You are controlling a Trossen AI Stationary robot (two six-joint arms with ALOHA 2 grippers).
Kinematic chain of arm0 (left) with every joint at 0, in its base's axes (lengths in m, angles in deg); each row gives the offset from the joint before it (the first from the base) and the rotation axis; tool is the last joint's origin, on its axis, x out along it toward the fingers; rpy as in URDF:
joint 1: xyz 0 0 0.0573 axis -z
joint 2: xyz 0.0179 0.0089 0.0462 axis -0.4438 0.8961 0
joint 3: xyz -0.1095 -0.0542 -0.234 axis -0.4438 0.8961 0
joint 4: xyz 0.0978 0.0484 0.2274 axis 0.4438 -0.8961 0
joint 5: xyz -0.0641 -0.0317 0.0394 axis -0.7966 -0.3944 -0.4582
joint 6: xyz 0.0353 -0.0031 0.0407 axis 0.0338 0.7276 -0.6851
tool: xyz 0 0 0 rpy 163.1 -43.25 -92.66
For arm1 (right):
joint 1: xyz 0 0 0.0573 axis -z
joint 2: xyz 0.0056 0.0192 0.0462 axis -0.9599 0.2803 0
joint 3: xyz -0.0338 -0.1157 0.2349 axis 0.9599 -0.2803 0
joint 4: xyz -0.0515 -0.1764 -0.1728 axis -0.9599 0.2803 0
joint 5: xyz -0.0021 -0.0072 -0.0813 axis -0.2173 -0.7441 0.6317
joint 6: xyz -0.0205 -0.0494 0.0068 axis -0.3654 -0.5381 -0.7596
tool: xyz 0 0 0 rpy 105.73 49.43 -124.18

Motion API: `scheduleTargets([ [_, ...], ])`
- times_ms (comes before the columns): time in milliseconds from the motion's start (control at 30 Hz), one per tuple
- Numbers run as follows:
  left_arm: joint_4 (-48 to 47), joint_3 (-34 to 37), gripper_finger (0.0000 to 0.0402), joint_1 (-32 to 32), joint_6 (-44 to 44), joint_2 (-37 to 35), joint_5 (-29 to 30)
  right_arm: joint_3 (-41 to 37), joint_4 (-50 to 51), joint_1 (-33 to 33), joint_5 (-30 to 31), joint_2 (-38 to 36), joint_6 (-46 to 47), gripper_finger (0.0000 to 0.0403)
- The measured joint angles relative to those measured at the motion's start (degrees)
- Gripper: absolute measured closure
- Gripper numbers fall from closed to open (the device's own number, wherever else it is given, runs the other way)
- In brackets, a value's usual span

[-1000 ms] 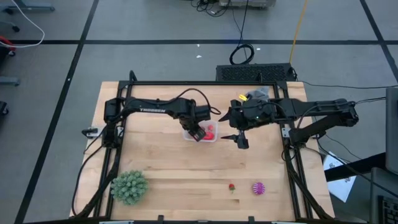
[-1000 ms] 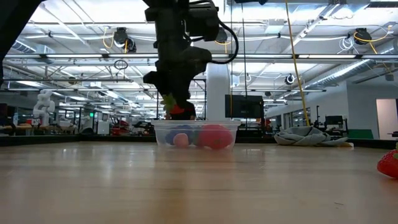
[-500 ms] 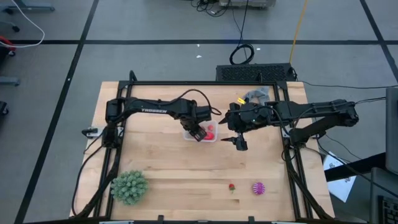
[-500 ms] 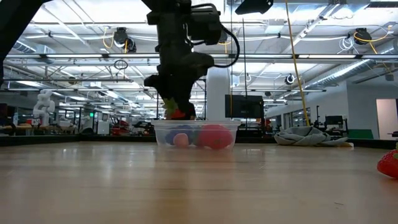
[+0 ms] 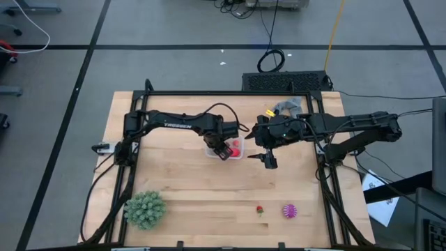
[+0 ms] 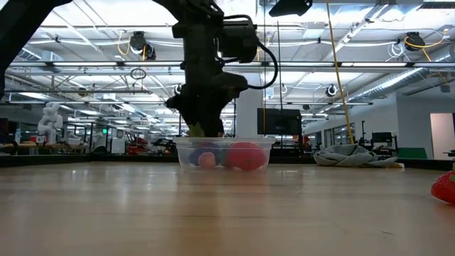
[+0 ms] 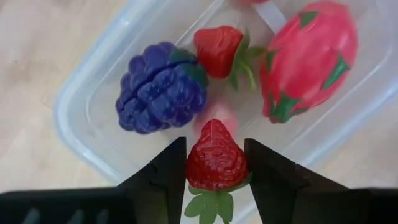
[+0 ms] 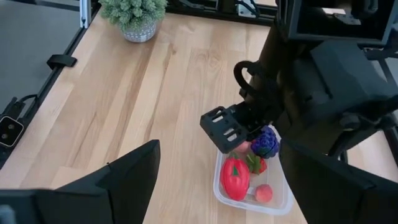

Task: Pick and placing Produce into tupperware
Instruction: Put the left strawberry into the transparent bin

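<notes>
Drop-off step, I'd say: the left gripper (image 7: 214,163) is pinching a strawberry (image 7: 215,157) right over the tub (image 7: 79,134), where a purple berry (image 7: 161,87), another strawberry and a pink fruit (image 7: 309,59) already sit. Next it just needs to let go. The right gripper (image 5: 269,160) waits beside the tub, jaws wide, empty.

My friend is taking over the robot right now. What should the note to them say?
Left gripper: shut on a strawberry, right above the tupperware.
Right gripper: open, empty, waiting beside the tub.
Done: purple berry, another strawberry, a big pink-red fruit and a small pink piece in the tub.
Left: drop the held strawberry in, then fetch the small strawberry and magenta spiky ball at the table's front.
</notes>
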Motion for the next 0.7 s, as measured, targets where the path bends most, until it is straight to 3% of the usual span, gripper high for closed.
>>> scheduleTargets([
  [700, -1.3, 0.0, 0.0256, 0.0, 2.4, -0.1, 0.4, 0.0, 0.1, 0.0, 0.0, 0.0, 0.2, 0.0083],
])
